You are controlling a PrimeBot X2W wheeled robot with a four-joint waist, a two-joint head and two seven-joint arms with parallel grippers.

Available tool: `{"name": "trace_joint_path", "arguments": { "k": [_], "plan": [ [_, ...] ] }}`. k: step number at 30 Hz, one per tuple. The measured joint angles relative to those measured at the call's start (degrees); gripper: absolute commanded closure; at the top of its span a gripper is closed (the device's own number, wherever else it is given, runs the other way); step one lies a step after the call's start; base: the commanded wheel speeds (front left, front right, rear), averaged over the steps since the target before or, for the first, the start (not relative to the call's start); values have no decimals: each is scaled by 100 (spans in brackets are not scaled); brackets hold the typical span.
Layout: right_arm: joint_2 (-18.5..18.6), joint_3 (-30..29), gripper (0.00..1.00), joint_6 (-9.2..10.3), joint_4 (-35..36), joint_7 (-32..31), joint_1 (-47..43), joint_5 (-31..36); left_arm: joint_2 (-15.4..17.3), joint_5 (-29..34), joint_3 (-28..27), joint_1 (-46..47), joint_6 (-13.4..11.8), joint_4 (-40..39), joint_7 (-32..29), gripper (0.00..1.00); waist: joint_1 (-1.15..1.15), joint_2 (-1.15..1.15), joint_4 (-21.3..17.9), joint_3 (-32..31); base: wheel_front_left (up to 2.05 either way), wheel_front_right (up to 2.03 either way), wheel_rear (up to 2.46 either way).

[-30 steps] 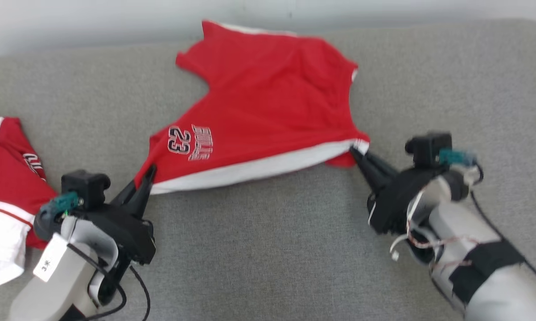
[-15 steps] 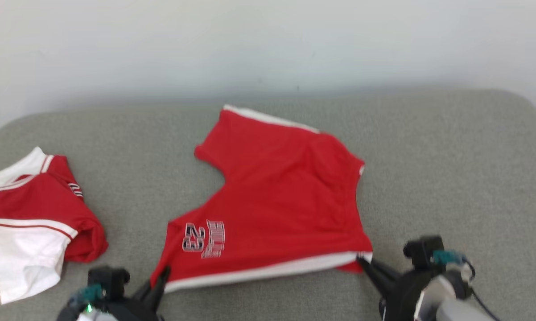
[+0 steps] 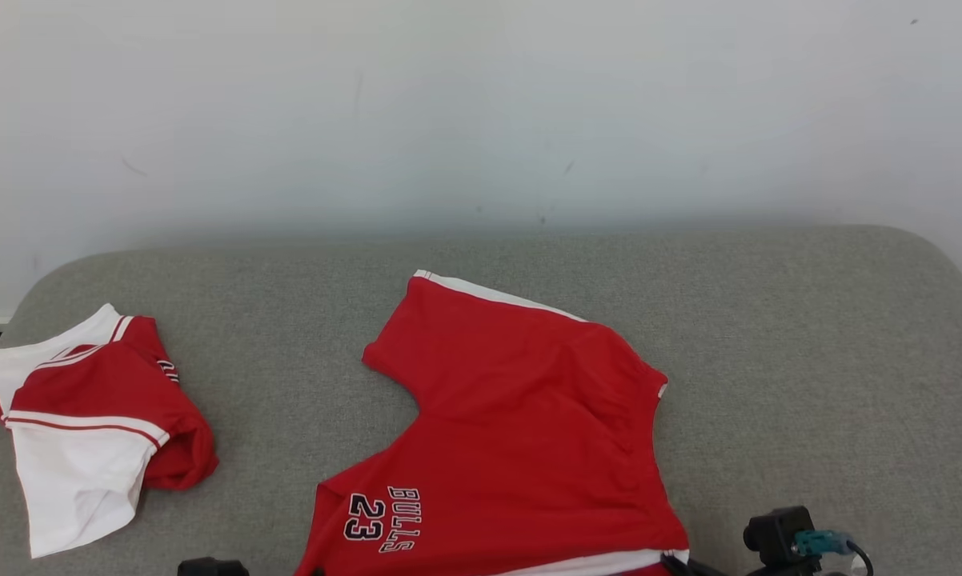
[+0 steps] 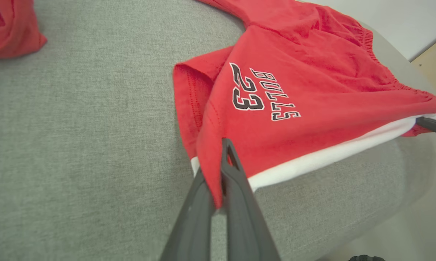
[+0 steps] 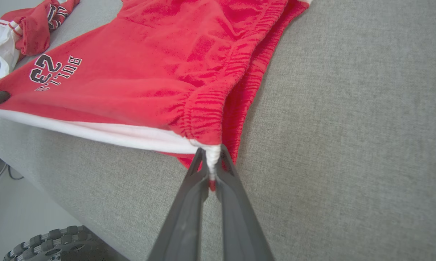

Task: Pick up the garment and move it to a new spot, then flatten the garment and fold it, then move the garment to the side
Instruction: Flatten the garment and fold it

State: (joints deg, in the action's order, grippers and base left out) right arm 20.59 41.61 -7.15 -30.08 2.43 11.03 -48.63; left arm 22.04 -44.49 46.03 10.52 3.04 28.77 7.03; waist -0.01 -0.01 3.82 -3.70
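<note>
Since a second ago the head camera has tipped upward: a pale wall (image 3: 481,120) now takes the upper half of its view and both arms have slid to its bottom edge, while the red shorts (image 3: 521,432) are still stretched between the two pincers. Well to the left of the left pincer (image 4: 218,174) and apart from it, a second red-and-white garment (image 3: 89,424) lies crumpled on the grey padded bench (image 3: 809,360). The left pincer is clenched on the corner of a leg hem, where red cloth and the end of the white side stripe fold down between its fingers. Just beyond its tips the leg opening gapes a little, and further up and to the right sits the black-and-white "23 BULLS" print. From this pincer the white stripe runs rightward as a taut, nearly straight edge to the right pincer (image 5: 211,156), close to the bench's near rim. The rest of the shorts lies spread on the bench beyond both pincers, towards the wall. The right pincer is clenched on the white tip at the end of the gathered elastic waistband, which rises away from its fingers, with a second red layer bunched just beneath. Bare grey cloth lies to the right of that pincer.
</note>
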Motion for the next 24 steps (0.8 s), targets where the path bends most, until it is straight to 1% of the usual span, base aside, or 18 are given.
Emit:
{"name": "trace_joint_path", "arguments": {
  "k": [8,15,16,17,18,24],
  "plan": [
    [9,73,100,1,71,-190,-136,-79,-4,-46,60,-114,-10,-46,-153,100,1,0,-24,-1,0,0,0],
    [7,96,100,33,113,-296,-118,-76,-36,-86,49,-111,-75,-46,-227,100,1,1,-24,24,0,0,0],
    [8,93,100,47,115,-300,-117,-76,-47,-86,40,-108,-110,-46,-229,69,1,0,-20,27,0,0,0],
    [9,94,53,67,120,-303,-116,-76,-52,-85,35,-103,-120,-46,-229,0,1,1,-14,30,0,0,0],
    [12,88,0,70,133,-301,-116,-76,-57,-86,27,-99,-147,-46,-230,0,1,1,-8,32,0,0,0],
    [44,-46,0,92,335,-293,-110,-127,-8,-83,-54,-94,-242,-204,-214,0,1,1,31,28,0,0,0]
  ]
}}
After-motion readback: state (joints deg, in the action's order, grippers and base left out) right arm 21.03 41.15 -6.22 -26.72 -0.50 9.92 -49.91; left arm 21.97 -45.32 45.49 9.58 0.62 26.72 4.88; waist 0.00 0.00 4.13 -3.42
